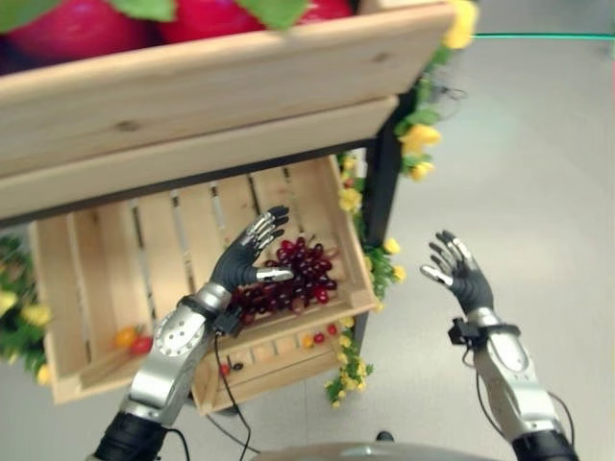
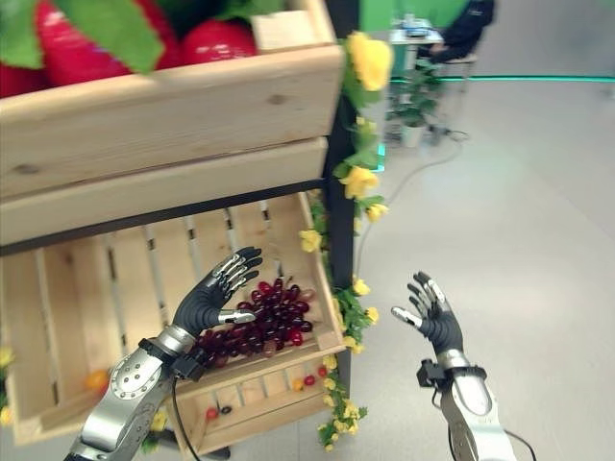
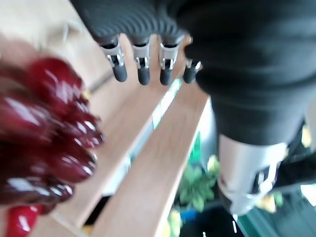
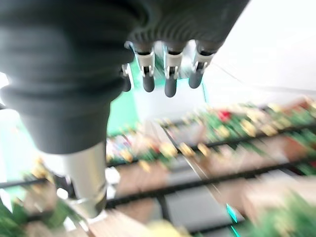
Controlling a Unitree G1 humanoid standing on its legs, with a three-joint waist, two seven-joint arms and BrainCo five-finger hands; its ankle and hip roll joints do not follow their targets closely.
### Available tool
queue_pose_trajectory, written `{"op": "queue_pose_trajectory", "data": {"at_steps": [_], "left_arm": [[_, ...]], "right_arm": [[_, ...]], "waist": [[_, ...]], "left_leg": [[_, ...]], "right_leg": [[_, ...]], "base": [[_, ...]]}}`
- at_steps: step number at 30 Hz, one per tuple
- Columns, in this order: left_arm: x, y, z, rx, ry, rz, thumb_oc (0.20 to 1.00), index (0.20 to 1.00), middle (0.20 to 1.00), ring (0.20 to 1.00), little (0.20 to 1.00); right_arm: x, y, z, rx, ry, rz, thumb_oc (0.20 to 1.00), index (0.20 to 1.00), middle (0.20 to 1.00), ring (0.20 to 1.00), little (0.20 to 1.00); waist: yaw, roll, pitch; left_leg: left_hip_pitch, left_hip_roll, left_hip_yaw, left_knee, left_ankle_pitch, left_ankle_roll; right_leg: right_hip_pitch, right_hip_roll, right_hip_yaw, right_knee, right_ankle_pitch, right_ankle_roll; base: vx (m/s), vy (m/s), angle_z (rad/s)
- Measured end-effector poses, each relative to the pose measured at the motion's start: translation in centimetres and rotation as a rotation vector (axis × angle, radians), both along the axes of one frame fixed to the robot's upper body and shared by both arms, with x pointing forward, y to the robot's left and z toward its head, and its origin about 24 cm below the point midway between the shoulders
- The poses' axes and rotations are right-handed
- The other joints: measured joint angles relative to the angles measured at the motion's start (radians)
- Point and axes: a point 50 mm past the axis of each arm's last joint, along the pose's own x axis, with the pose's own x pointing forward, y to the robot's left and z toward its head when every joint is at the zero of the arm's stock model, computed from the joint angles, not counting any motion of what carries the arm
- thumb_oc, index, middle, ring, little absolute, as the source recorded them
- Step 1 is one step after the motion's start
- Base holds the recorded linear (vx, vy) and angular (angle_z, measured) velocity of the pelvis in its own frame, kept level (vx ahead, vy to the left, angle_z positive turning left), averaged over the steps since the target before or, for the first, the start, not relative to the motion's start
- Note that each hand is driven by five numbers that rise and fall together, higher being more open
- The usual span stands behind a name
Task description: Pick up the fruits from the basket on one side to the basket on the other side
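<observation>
A wooden upper crate (image 1: 221, 82) heaped with red fruit (image 2: 219, 38) is seen at 11 o'clock in the head views, above a slatted lower crate (image 1: 106, 279) set in a black rack (image 2: 338, 221) trimmed with yellow flowers (image 2: 369, 60). A bunch of dark red grapes (image 1: 293, 279) is seen lying against the lower crate's front wall at its right end, near the centre of the scene. The left hand (image 1: 240, 259) is held just over the grapes, fingers straight and spread, nothing gripped. The grapes are shown beside the fingertips (image 3: 143, 76) in the left wrist view. At 4 o'clock, the right hand (image 1: 463, 274) is raised over bare floor (image 1: 538, 173), fingers wide, empty. Small orange and red fruits (image 1: 133, 338) are seen at 8 o'clock in the lower crate. Potted plants (image 2: 415, 96) beyond the rack are caught by the right eye view.
</observation>
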Motion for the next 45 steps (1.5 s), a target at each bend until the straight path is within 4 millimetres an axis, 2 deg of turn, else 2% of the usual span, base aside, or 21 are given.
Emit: {"op": "queue_pose_trajectory", "data": {"at_steps": [4, 7, 9, 12, 14, 15, 16, 17, 18, 19, 21, 23, 24, 25, 27, 29, 33, 38, 42, 44, 45], "left_arm": [[-0.4, -1.2, 2.5, -0.068, -0.096, -0.092, 1.000, 1.000, 1.000, 1.000, 1.000], [-1.2, -2.3, 2.9, -0.050, -0.112, -0.157, 1.000, 1.000, 1.000, 1.000, 1.000], [-1.2, -2.5, 3.0, -0.030, -0.119, -0.181, 1.000, 1.000, 1.000, 1.000, 1.000], [-0.5, -1.0, 4.1, 0.058, -0.171, -0.123, 1.000, 1.000, 1.000, 1.000, 1.000], [0.2, -0.5, 4.4, 0.129, -0.185, -0.107, 1.000, 1.000, 1.000, 1.000, 1.000], [0.2, -0.3, 4.6, 0.144, -0.196, -0.097, 1.000, 1.000, 1.000, 1.000, 1.000], [0.5, -0.8, 4.3, 0.111, -0.189, -0.101, 1.000, 1.000, 1.000, 1.000, 1.000], [0.7, -0.9, 3.9, 0.094, -0.173, -0.094, 1.000, 1.000, 1.000, 1.000, 1.000], [0.6, -0.8, 3.0, 0.087, -0.138, -0.074, 1.000, 1.000, 1.000, 1.000, 1.000], [0.6, -0.9, 2.8, 0.089, -0.127, -0.079, 1.000, 1.000, 1.000, 1.000, 1.000], [0.5, -0.9, 2.7, 0.091, -0.123, -0.080, 1.000, 1.000, 1.000, 1.000, 1.000], [0.5, -0.3, 2.6, 0.104, -0.115, -0.054, 1.000, 1.000, 1.000, 1.000, 1.000], [0.0, 0.4, 2.0, 0.115, -0.093, -0.032, 1.000, 1.000, 1.000, 1.000, 1.000], [-0.2, 0.9, 1.5, 0.138, -0.067, -0.025, 1.000, 1.000, 1.000, 1.000, 1.000], [-0.4, 0.9, 0.2, 0.162, -0.015, -0.026, 1.000, 1.000, 1.000, 1.000, 1.000], [-0.3, 0.3, 0.1, 0.122, -0.019, -0.030, 1.000, 1.000, 1.000, 1.000, 1.000], [0.2, -0.1, 0.5, 0.112, -0.042, -0.031, 1.000, 1.000, 1.000, 1.000, 1.000], [0.2, -0.5, 0.5, 0.089, -0.045, -0.034, 1.000, 1.000, 1.000, 1.000, 1.000], [0.5, -0.7, 0.8, 0.051, -0.062, 0.000, 1.000, 1.000, 1.000, 1.000, 1.000], [0.6, 0.6, 0.6, 0.055, -0.053, 0.072, 1.000, 1.000, 1.000, 1.000, 1.000], [0.6, 1.0, 0.2, 0.050, -0.037, 0.103, 1.000, 1.000, 1.000, 1.000, 1.000]], "right_arm": [[-0.9, -0.8, -0.4, 0.009, 0.007, -0.053, 1.000, 1.000, 1.000, 1.000, 1.000], [-0.2, -0.3, 0.1, 0.019, -0.025, -0.055, 1.000, 1.000, 1.000, 1.000, 1.000], [0.1, 0.0, 0.0, 0.028, -0.021, -0.060, 1.000, 1.000, 1.000, 1.000, 1.000], [1.2, 0.9, 0.5, 0.033, -0.037, -0.041, 1.000, 1.000, 1.000, 1.000, 1.000], [0.6, 1.0, -0.1, 0.038, -0.027, -0.051, 1.000, 1.000, 1.000, 1.000, 1.000], [1.0, 1.2, 0.4, 0.036, -0.047, -0.042, 1.000, 1.000, 1.000, 1.000, 1.000], [1.9, 1.1, 1.7, 0.015, -0.098, -0.035, 1.000, 1.000, 1.000, 1.000, 1.000], [2.0, 1.2, 1.7, 0.015, -0.094, -0.034, 1.000, 1.000, 1.000, 1.000, 1.000], [2.0, 1.5, 1.4, 0.014, -0.082, -0.031, 1.000, 1.000, 1.000, 1.000, 1.000], [1.8, 1.4, 1.4, 0.008, -0.085, -0.033, 1.000, 1.000, 1.000, 1.000, 1.000], [1.7, 1.2, 1.4, -0.002, -0.082, -0.037, 1.000, 1.000, 1.000, 1.000, 1.000], [1.8, 1.9, 1.2, 0.009, -0.073, -0.023, 1.000, 1.000, 1.000, 1.000, 1.000], [1.9, 2.8, 0.8, 0.019, -0.057, 0.003, 1.000, 1.000, 1.000, 1.000, 1.000], [1.8, 3.3, 0.5, 0.021, -0.047, 0.023, 1.000, 1.000, 1.000, 1.000, 1.000], [1.6, 3.3, 0.6, -0.034, -0.045, 0.055, 1.000, 1.000, 1.000, 1.000, 1.000], [0.2, 1.5, -0.4, -0.070, 0.009, 0.008, 1.000, 1.000, 1.000, 1.000, 1.000], [-2.0, -0.6, -2.2, -0.109, 0.108, -0.038, 1.000, 1.000, 1.000, 1.000, 1.000], [-1.8, -0.6, -1.9, -0.113, 0.095, -0.036, 1.000, 1.000, 1.000, 1.000, 1.000], [-1.9, -2.3, -1.1, -0.097, 0.052, -0.135, 1.000, 1.000, 1.000, 1.000, 1.000], [-2.2, -1.9, -1.7, -0.070, 0.066, -0.137, 1.000, 1.000, 1.000, 1.000, 1.000], [-2.2, -2.0, -1.9, -0.070, 0.072, -0.143, 1.000, 1.000, 1.000, 1.000, 1.000]], "waist": [[-0.040, -0.041, 0.012], [-0.024, -0.059, 0.017], [-0.037, -0.054, 0.018], [0.009, -0.050, 0.028], [0.005, -0.143, 0.020], [0.017, -0.159, 0.021], [0.042, -0.100, 0.037], [0.043, -0.091, 0.040], [0.051, -0.077, 0.038], [0.049, -0.082, 0.036], [0.014, -0.067, 0.017], [0.054, -0.072, -0.009], [0.071, -0.094, -0.025], [0.088, -0.122, -0.044], [0.072, -0.098, -0.078], [-0.006, -0.071, -0.088], [-0.059, -0.058, -0.091], [-0.047, -0.040, -0.078], [-0.085, -0.032, -0.062], [-0.070, -0.074, -0.061], [-0.036, -0.085, -0.054]], "left_leg": [[0.023, -0.032, 0.069, -0.042, -0.010, 0.049], [-0.037, -0.059, 0.202, -0.035, -0.017, 0.101], [-0.080, -0.043, 0.339, -0.023, 0.017, 0.102], [-0.107, 0.080, 0.523, -0.049, 0.058, 0.086], [-0.103, 0.052, 0.533, 0.029, 0.016, 0.060], [-0.117, 0.014, 0.512, 0.081, -0.032, 0.095], [-0.130, -0.001, 0.460, 0.051, -0.037, 0.159], [-0.128, 0.011, 0.506, 0.026, -0.017, 0.168], [-0.092, 0.040, 0.630, -0.026, 0.008, 0.139], [-0.087, 0.044, 0.654, -0.029, 0.009, 0.138], [-0.071, 0.084, 0.838, -0.054, 0.043, 0.123], [-0.036, 0.118, 0.975, -0.058, 0.041, 0.100], [-0.011, 0.140, 1.031, 0.000, 0.016, 0.073], [-0.007, 0.129, 0.978, 0.013, 0.001, 0.086], [-0.006, 0.146, 0.869, -0.011, 0.002, 0.066], [0.023, 0.171, 0.862, -0.017, 0.022, -0.024], [0.041, 0.229, 0.855, 0.008, 0.028, -0.024], [0.030, 0.286, 0.775, 0.075, 0.034, -0.015], [0.045, 0.313, 0.782, 0.113, 0.064, -0.056], [0.040, 0.385, 0.773, 0.238, 0.067, -0.058], [0.026, 0.422, 0.696, 0.353, 0.094, -0.022]], "right_leg": [[-0.052, -0.024, 0.074, 0.027, 0.031, 0.039], [-0.167, -0.051, 0.120, 0.010, 0.103, 0.164], [-0.227, -0.059, 0.050, -0.007, -0.029, 0.153], [-0.337, -0.028, -0.223, 0.329, -0.080, 0.050], [-0.232, -0.015, -0.189, 0.305, -0.066, 0.047], [-0.201, -0.005, -0.149, 0.199, -0.046, 0.001], [-0.215, 0.035, -0.156, 0.164, -0.057, 0.076], [-0.239, 0.031, -0.211, 0.242, -0.082, 0.037], [-0.253, -0.065, -0.400, 0.418, -0.129, -0.001], [-0.245, -0.092, -0.409, 0.447, -0.139, 0.007], [-0.172, -0.199, -0.503, 0.504, -0.163, 0.034], [-0.072, -0.307, -0.613, 0.471, -0.164, 0.078], [-0.030, -0.337, -0.692, 0.440, -0.136, 0.029], [-0.025, -0.339, -0.717, 0.392, -0.074, -0.040], [-0.028, -0.268, -0.703, 0.282, -0.084, 0.004], [-0.021, -0.227, -0.669, 0.255, -0.111, 0.039], [-0.032, -0.154, -0.611, 0.230, -0.130, 0.011], [-0.037, -0.101, -0.570, 0.218, -0.146, -0.022], [-0.048, -0.087, -0.551, 0.278, -0.211, -0.021], [-0.054, -0.010, -0.508, 0.302, -0.273, -0.096], [-0.039, 0.048, -0.421, 0.279, -0.268, -0.126]], "base": [[-0.24, 0.281, -0.61], [-0.18, 0.092, -1.30], [-0.26, 0.073, -1.30], [-0.22, 0.080, -1.44], [-0.20, 0.033, -0.92], [-0.13, -0.045, -1.96], [-0.11, -0.034, -2.25], [-0.19, -0.074, -2.58], [-0.10, -0.031, -1.83], [-0.14, -0.068, -1.78], [-0.13, -0.107, -1.60], [-0.09, -0.139, -2.54], [-0.03, -0.130, -2.64], [0.00, -0.222, -2.68], [0.11, -0.304, -2.18], [0.09, -0.285, -0.95], [0.09, -0.338, -0.53], [0.10, -0.233, -0.31], [0.20, -0.434, -0.03], [0.14, -0.416, -0.90], [-0.03, -0.149, -1.31]]}}
